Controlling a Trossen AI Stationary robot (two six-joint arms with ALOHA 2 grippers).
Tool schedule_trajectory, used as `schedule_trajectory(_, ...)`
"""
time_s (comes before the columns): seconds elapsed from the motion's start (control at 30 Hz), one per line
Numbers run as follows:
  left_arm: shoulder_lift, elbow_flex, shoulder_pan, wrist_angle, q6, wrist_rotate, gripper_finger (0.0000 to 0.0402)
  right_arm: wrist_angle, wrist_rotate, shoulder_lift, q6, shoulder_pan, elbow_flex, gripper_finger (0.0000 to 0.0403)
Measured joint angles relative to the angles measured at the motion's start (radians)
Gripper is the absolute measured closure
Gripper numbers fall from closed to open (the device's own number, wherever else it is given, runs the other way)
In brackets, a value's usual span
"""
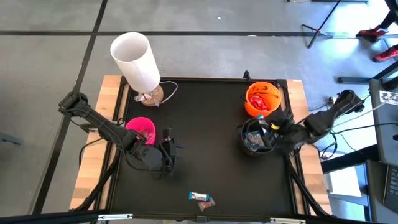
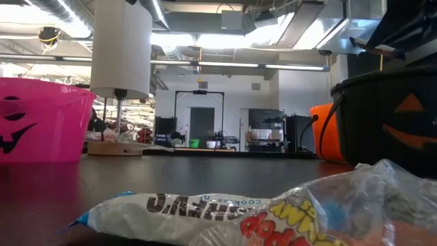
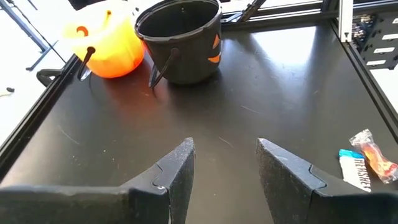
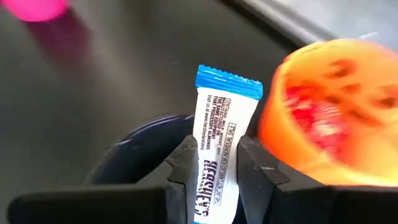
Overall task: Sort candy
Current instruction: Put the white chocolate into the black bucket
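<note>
1. A blue-and-white sweet [image 4: 219, 143] is pinched upright between the fingers of the right gripper [image 4: 214, 168]; its white wrapper bears fine dark print, and a large dark word reads "HERSHEY'S". Its top edge is a crimped blue band.
2. The right gripper [image 1: 268, 132] is seen over the black bowl [image 1: 255, 137], at the right of the table, with the jaws narrowed onto the sweet.
3. The black bowl [image 3: 180, 38] is shaped as a bucket with a wire handle and orange jack-o'-lantern marks on its wall.
4. Just beyond it stands the orange bowl [image 1: 262, 98], a smooth plastic pumpkin shape; red wrappers can be made out inside it.
5. The left gripper [image 3: 225, 168] is held at the left of the table [image 1: 205, 124], beside the pink bowl [image 1: 140, 129], its jaws set apart with nothing between them.
6. The pink bowl [image 2: 41, 119] carries a dark carved-face pattern.
7. Two sweets lie at the near edge: a blue-and-white one [image 1: 198, 196] and, touching it, a clear crinkled wrapper with red inside [image 1: 206, 202]. Writing on both is seen upside down in the low view and cannot be read with certainty.
8. A white cylindrical lamp [image 1: 135, 62] on a round wooden base stands at the far left.
9. The table top is a matte black sheet, framed in black bars.
</note>
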Motion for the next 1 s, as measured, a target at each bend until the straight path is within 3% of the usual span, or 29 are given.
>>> schedule_trajectory(0.2, 0.0, 0.0, 0.0, 0.002, 0.0, -0.018, 0.0242, 0.178, -0.097, -0.128, -0.119, 0.0, -0.084, 0.0291)
schedule_trajectory(0.5, 0.009, 0.0, 0.001, 0.041, -0.002, 0.032, 0.0242, 0.271, -0.105, -0.084, -0.197, 0.0, -0.085, 0.0155)
schedule_trajectory(0.63, 0.056, 0.0, 0.002, 0.076, 0.028, 0.18, 0.0242, 0.395, -0.122, -0.051, -0.272, 0.0, -0.085, 0.0124)
schedule_trajectory(0.83, 0.226, 0.0, -0.029, 0.14, 0.117, 0.394, 0.0242, 0.651, -0.174, -0.003, -0.437, 0.0, -0.085, 0.0119)
schedule_trajectory(1.0, 0.386, 0.0, -0.067, 0.261, 0.134, 0.432, 0.0239, 0.781, -0.209, 0.024, -0.526, 0.0, -0.085, 0.0118)
